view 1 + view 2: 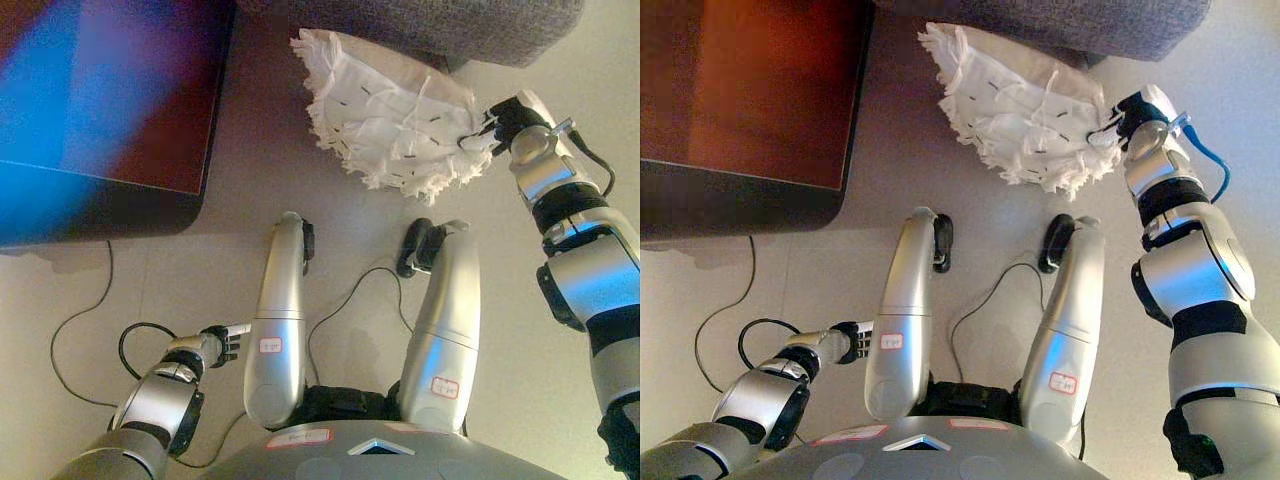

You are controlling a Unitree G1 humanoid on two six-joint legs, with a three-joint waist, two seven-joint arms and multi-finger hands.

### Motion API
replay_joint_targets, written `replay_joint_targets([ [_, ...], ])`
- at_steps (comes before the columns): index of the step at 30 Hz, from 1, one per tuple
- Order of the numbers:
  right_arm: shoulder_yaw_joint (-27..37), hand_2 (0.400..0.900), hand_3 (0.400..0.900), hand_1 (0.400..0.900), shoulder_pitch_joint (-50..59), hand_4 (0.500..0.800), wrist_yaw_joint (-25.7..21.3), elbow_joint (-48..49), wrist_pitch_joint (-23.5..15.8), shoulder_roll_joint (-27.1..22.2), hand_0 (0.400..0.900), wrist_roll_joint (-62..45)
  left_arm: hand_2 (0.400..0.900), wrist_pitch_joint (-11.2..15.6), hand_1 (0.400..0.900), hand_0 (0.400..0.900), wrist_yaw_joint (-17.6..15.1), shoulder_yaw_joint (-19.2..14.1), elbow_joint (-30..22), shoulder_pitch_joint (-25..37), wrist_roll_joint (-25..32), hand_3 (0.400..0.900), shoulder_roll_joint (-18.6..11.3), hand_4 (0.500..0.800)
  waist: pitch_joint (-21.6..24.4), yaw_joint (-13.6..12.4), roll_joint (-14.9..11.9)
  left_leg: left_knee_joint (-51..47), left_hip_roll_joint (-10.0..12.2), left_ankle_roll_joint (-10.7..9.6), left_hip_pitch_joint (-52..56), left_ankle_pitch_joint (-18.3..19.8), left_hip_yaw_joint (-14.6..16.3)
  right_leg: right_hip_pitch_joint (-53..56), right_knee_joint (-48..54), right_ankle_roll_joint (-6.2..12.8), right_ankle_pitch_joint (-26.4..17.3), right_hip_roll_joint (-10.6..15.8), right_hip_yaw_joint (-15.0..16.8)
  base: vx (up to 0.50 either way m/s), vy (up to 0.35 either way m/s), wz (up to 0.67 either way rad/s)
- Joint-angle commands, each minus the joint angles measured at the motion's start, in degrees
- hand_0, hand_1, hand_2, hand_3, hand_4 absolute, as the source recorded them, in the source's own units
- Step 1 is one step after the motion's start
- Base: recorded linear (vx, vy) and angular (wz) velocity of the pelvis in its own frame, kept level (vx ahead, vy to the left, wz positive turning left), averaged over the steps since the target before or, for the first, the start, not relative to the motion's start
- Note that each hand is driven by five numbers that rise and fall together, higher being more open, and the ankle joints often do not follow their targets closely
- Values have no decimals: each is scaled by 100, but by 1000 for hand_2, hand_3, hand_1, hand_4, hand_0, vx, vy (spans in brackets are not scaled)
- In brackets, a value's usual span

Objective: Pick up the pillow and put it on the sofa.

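Observation:
A white pillow (395, 110) with a fringed edge and small dark stitches lies on the beige floor, its far side against the base of the grey sofa (450, 25). My right hand (503, 120) is at the pillow's right edge, its dark fingers curled into the fringe and pinching it. My left hand (222, 343) hangs low at the lower left, far from the pillow, with its fingers relaxed and holding nothing.
A dark brown wooden table (760, 100) fills the upper left, its edge a short way left of the pillow. Beige floor (560, 50) stretches to the right of the sofa and around the pillow.

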State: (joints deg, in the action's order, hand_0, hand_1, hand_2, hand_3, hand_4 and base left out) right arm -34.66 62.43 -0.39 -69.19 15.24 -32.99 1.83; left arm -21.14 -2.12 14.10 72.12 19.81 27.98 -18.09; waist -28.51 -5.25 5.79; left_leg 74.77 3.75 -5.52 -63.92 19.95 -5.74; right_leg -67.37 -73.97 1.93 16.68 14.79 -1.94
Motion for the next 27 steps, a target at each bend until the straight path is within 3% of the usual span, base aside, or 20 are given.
replay_joint_targets([
  [1,84,400,400,400,-38,500,-78,315,-315,-267,400,-100,900,-70,900,900,-58,229,207,-551,79,900,-303,800,8,-105,16,18,117,496,472,86,171,700,273,-157,-84,193,205,0,0,0],
  [15,140,400,400,400,-121,500,54,384,-734,-292,400,-133,900,64,900,900,-244,200,256,-567,104,900,-214,800,150,-95,-107,-645,271,412,1166,-192,247,1371,1023,-93,-282,169,40,-4,-5,-3],
  [27,193,400,400,400,-211,500,182,615,-1036,-339,400,-404,900,38,900,900,-350,210,228,-487,168,900,-170,800,399,-134,-239,-1937,331,290,1987,-444,378,2199,2020,-73,-473,149,-249,2,-20,1],
])
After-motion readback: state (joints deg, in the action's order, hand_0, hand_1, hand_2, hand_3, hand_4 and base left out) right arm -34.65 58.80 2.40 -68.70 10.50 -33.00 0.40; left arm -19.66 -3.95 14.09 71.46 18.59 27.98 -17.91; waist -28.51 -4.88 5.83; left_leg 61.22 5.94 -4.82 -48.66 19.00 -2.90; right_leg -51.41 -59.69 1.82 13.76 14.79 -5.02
